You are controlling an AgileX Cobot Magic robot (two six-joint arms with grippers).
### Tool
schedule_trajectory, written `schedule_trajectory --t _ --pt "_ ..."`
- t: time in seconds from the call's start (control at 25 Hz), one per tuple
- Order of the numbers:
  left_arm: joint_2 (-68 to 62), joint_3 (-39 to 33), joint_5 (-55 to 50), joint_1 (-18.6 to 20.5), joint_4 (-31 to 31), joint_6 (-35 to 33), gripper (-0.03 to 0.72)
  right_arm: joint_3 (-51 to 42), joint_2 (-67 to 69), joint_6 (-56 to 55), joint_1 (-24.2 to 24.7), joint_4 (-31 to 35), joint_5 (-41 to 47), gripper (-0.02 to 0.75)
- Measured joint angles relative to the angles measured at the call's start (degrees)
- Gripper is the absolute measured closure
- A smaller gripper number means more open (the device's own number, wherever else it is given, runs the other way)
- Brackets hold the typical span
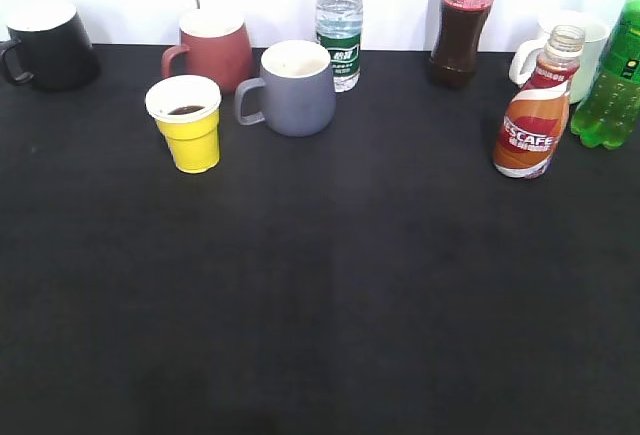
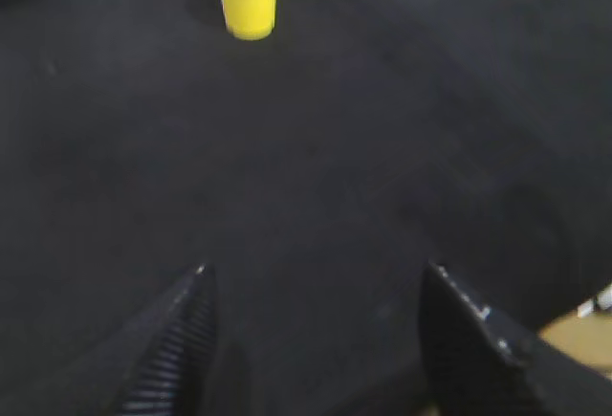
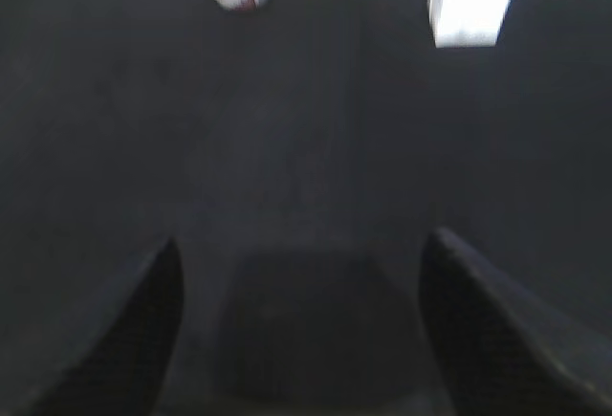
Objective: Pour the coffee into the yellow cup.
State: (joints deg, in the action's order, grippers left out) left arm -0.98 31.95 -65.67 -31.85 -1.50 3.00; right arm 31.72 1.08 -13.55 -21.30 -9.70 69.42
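Left hand [image 2: 316,339] spread wide over bare black tabletop [image 1: 330,295], right hand [image 3: 301,330] likewise gaping and empty, yellow cup [image 1: 187,123] upper left holding dark liquid, coffee [image 1: 532,120] uncapped upper right

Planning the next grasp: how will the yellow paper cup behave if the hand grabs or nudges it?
The yellow paper cup probably crushes under a firm squeeze, being thin paper. It looks light, with only a little dark liquid inside, so a nudge may slide or tip it. Its narrow base adds to that.
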Motion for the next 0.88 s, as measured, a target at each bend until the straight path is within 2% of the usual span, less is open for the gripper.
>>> schedule_trajectory --t 0.2,0.52,0.6,0.76,0.88 --pt "0.19 -2.13 4.48 0.00 0.00 -0.25 0.190 -2.78 -0.02 0.32 0.00 0.12 -8.14 0.140" --pt "0.19 -2.15 4.48 0.69 0.00 -0.37 0.190 -2.84 0.03 0.52 0.26 0.22 -8.56 0.143" --pt "0.19 -2.15 4.48 4.63 0.00 -0.37 0.190 -2.84 0.03 0.52 3.04 0.22 -8.56 0.144" --pt "0.19 -2.15 4.48 16.66 0.00 -0.37 0.190 -2.84 -0.67 0.52 13.21 0.33 -8.64 0.146" --pt "0.19 -2.15 4.52 23.38 0.00 -0.37 0.190 -2.84 -1.58 0.52 17.97 0.53 -8.70 0.146"
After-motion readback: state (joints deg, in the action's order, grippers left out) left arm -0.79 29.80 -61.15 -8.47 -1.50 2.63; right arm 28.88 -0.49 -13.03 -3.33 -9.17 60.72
